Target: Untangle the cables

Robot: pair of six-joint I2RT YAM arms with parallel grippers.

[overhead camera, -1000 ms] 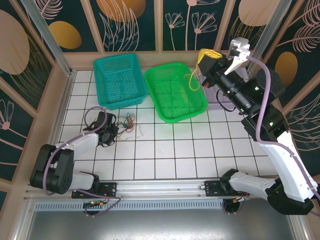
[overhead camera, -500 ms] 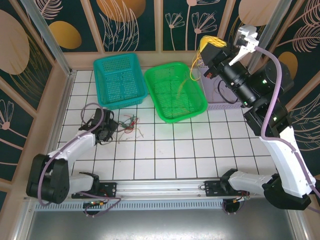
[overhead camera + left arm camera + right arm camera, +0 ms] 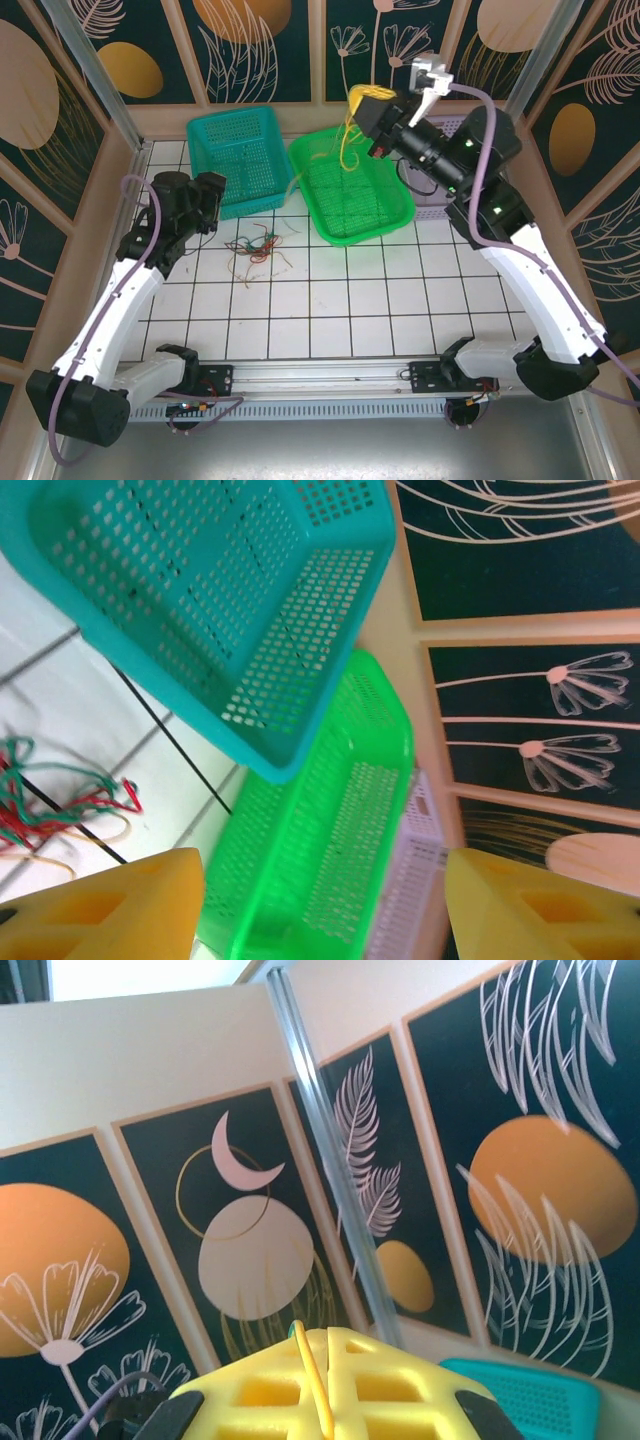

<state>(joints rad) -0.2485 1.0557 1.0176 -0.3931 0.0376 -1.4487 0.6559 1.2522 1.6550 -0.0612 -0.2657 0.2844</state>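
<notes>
A tangle of thin red, green and tan cables (image 3: 258, 246) lies on the white tiles in front of the baskets, and the cables (image 3: 62, 802) show at the left edge of the left wrist view. My left gripper (image 3: 207, 194) hangs in the air beside the teal basket, up and left of the tangle. The left gripper (image 3: 320, 862) is open, nothing between its yellow fingers (image 3: 110, 910). My right gripper (image 3: 369, 99) is raised over the green basket, shut on a yellow cable (image 3: 347, 142) that dangles from it. That yellow cable (image 3: 322, 1384) crosses the closed right gripper (image 3: 336, 1338).
A teal basket (image 3: 240, 160) and a green basket (image 3: 352, 185) stand side by side at the back, with a pale lilac basket (image 3: 440, 205) behind the right arm. Patterned wall panels close in the cell on three sides. Open tiles lie in front of the tangle.
My left arm has lifted off the tangle and risen toward the teal basket. My right gripper has swung left with the yellow cable, now over the green basket.
</notes>
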